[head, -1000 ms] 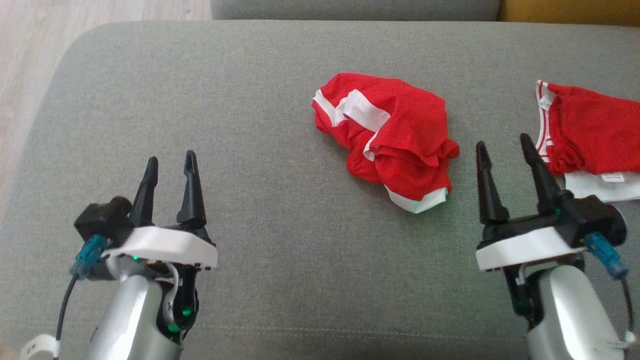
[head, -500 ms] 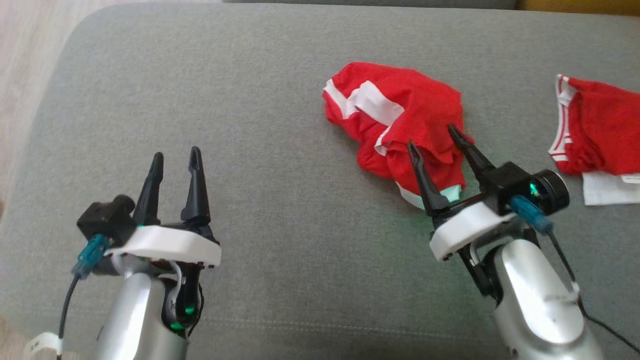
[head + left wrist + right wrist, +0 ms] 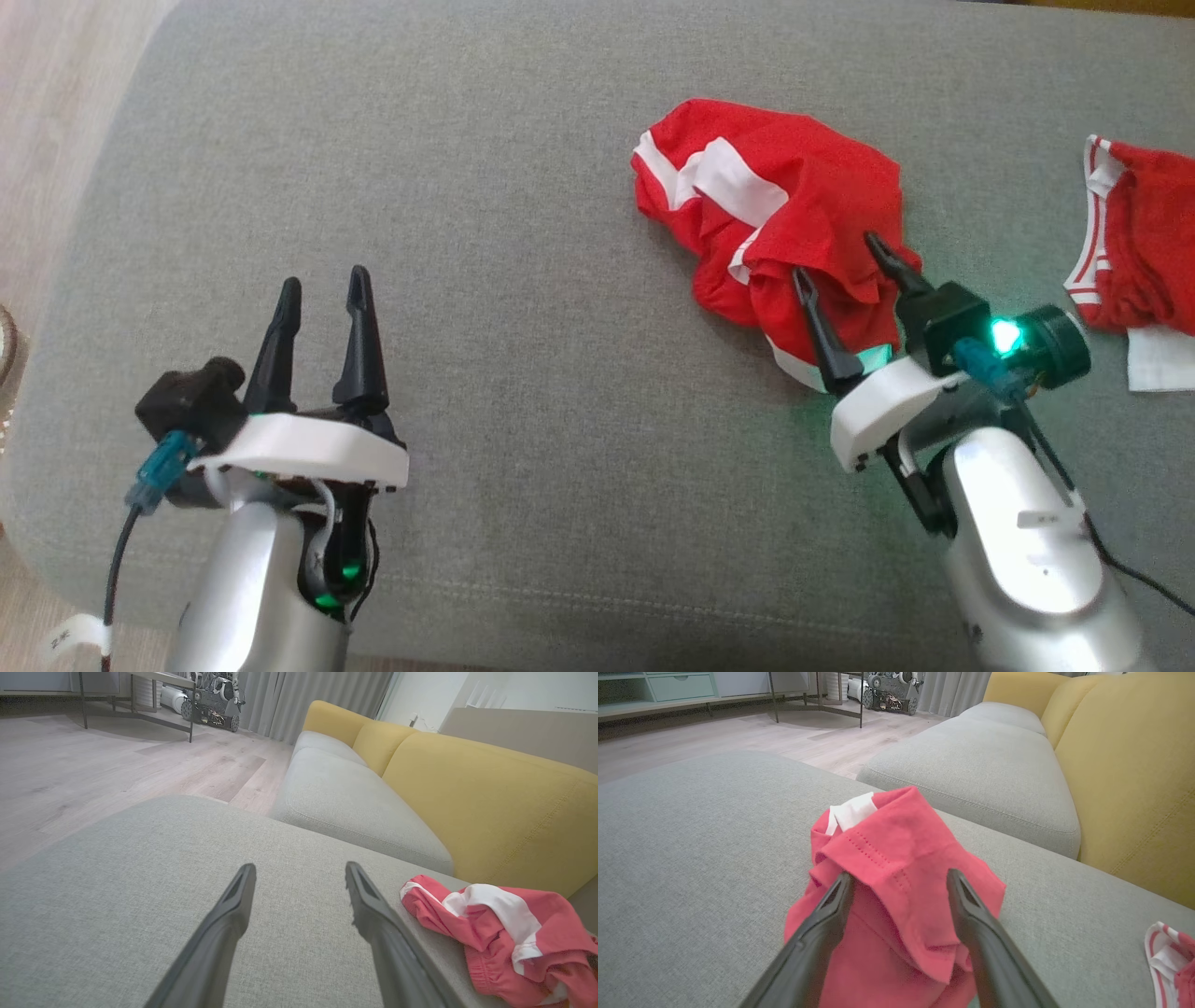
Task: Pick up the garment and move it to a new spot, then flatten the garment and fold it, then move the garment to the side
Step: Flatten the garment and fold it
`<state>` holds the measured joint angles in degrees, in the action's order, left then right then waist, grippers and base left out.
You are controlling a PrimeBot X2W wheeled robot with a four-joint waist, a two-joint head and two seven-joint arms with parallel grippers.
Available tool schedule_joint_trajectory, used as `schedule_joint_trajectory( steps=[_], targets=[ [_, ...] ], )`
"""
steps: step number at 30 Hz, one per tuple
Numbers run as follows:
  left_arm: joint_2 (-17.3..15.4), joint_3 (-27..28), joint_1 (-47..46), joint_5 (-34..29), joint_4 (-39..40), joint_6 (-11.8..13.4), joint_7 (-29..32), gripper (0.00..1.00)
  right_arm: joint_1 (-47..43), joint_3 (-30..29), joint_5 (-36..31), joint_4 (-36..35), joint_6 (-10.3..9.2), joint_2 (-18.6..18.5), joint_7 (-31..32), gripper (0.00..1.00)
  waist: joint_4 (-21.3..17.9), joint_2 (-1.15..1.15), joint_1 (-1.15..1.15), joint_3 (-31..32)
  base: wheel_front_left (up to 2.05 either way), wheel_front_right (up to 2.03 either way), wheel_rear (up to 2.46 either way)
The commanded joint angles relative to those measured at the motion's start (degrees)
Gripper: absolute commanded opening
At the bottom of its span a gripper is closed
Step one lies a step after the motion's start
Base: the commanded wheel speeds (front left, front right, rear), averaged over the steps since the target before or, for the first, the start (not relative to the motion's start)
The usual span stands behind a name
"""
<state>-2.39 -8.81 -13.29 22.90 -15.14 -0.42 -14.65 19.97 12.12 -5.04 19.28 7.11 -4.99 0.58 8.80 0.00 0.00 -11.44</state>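
Note:
A crumpled red garment [image 3: 775, 224] with white bands lies on the grey cushion [image 3: 485, 187], right of centre. My right gripper [image 3: 838, 257] is open, its two dark fingers straddling the garment's near folds; in the right wrist view the red cloth [image 3: 901, 858] bulges between the spread fingers. Down at the lower left, well apart from the garment, my left gripper [image 3: 322, 285] hovers open over bare cushion. In the left wrist view the garment [image 3: 504, 928] lies to the right of its open fingers [image 3: 233, 914].
A second red and white garment [image 3: 1139, 261] lies at the right edge of the cushion. Wooden floor [image 3: 56, 103] runs along the cushion's left edge. A yellow sofa back [image 3: 1134, 765] and another grey seat [image 3: 985, 756] stand beyond.
My right gripper has moved down and left from bare cushion onto the garment's near edge, still open. The head camera has shifted. The left arm has held still.

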Motion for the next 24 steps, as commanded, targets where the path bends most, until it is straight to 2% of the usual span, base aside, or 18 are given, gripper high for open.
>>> schedule_joint_trajectory(
  steps=[1,4,5,6,7,15,24],
  targets=[
    [-0.5,1.3,-2.4,0.4,1.8,0.2,-0.3,1.0,2.4,0.7,-0.4,-1.5,0.37,0.5,-0.2,1.0,0.0,0.0,0.0,-0.2,0.0,0.0,0.0],
    [-0.5,1.0,-2.5,0.6,1.7,0.4,-0.3,1.0,3.1,0.1,-0.4,-1.0,0.37,0.9,-0.7,1.0,-0.2,0.0,0.0,-0.5,0.0,0.0,0.0],
    [-0.5,0.9,-2.6,0.7,1.6,0.4,-0.3,1.0,3.4,-0.1,-0.5,-0.8,0.37,1.0,-1.0,0.71,-0.3,0.0,0.0,-0.6,0.0,0.0,0.0],
    [-0.5,0.9,-2.6,0.8,1.6,0.4,-0.3,1.0,3.5,-0.4,-0.5,-0.7,0.37,1.1,-1.4,0.2,-0.4,0.0,0.0,-0.7,0.0,0.0,0.0],
    [-0.5,0.8,-2.6,0.9,1.5,0.3,-0.3,1.0,3.7,-0.5,-0.6,-0.6,0.37,1.2,-1.8,0.0,-0.5,0.0,0.0,-0.7,0.0,0.0,0.0],
    [-0.5,0.9,-2.5,0.4,0.8,0.1,-0.3,1.0,0.7,-5.2,2.3,-3.4,0.37,1.7,-3.9,0.0,-3.3,0.0,0.0,0.5,0.0,0.0,0.0],
    [-0.5,0.9,-1.8,-0.3,0.2,-0.2,-0.3,1.0,-6.8,-8.1,6.3,-10.4,0.37,-0.3,-0.6,0.0,-7.8,0.0,0.0,2.0,0.0,0.0,0.0]
  ],
)
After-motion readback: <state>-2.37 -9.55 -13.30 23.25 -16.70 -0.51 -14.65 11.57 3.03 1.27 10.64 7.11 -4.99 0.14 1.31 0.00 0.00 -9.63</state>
